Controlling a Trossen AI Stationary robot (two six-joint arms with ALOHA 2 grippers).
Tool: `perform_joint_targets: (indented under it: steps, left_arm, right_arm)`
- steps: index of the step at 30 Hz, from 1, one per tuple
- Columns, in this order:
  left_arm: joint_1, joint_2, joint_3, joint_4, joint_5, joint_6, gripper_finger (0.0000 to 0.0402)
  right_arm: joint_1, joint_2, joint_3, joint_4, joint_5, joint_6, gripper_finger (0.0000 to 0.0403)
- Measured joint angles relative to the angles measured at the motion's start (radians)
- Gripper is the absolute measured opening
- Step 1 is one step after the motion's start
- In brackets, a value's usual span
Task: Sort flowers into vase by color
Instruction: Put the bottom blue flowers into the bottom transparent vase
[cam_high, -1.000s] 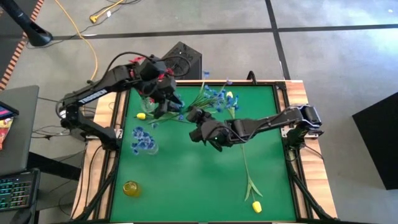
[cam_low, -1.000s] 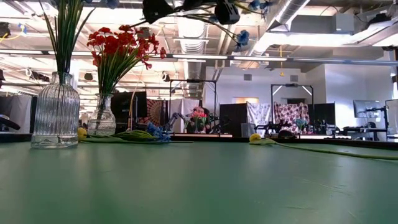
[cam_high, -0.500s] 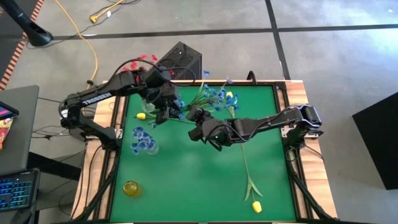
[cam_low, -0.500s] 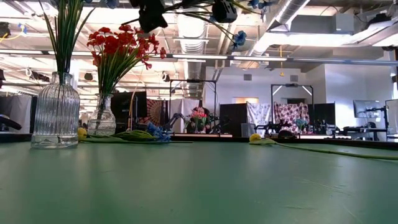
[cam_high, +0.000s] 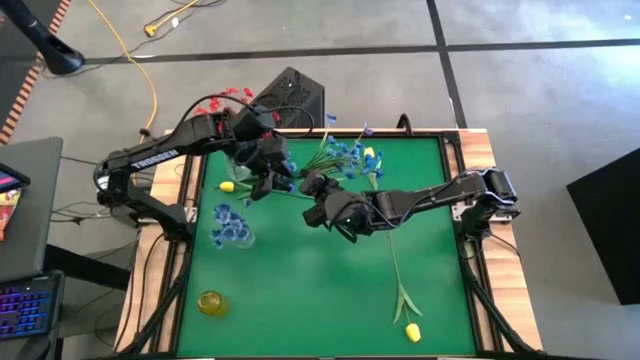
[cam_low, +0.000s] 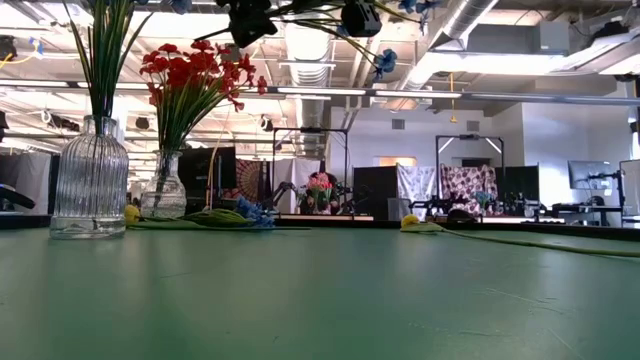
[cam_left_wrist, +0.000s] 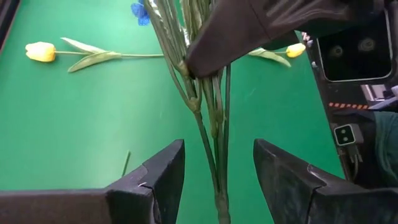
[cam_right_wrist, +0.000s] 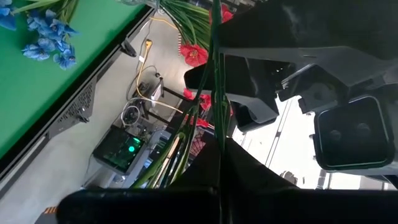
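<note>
Above the green table (cam_high: 300, 280), the left gripper (cam_high: 268, 180) hangs with fingers spread on either side of a blue spray's stems (cam_left_wrist: 208, 118), not touching them. The right gripper (cam_high: 318, 188) clamps those stems mid-air. If the right lets go before the left closes, the spray would likely drop.

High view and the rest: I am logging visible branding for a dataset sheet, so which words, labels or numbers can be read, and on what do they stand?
"TROSSEN": white letters along the dark left arm link, seen from above; small, only just legible.
Small coloured strip on the dark camera housing in the left wrist view: too small to read.
Signs in the room behind the green table: blurred, unreadable.
Nothing else legible.
</note>
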Motion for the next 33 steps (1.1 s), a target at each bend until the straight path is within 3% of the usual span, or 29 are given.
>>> perform_joint_targets:
  steps: [9,21,28,33]
  left_arm:
    - [0.000,0.000,0.000,-0.005,0.008,-0.007,0.0159]
    - [0.000,0.000,0.000,-0.005,0.005,-0.006,0.0012]
    - [0.000,0.000,0.000,-0.004,-0.023,-0.011,0.0004]
    - [0.000,0.000,0.000,-0.001,-0.043,-0.015,0.0003]
  right_arm:
    - [0.000,0.000,0.000,-0.001,-0.007,-0.004,0.0036]
    - [0.002,0.000,0.000,-0.001,-0.019,-0.008,0.0039]
    - [0.002,0.000,0.000,-0.006,-0.023,-0.009,0.0048]
    - [0.002,0.000,0.000,-0.008,-0.023,-0.008,0.0087]
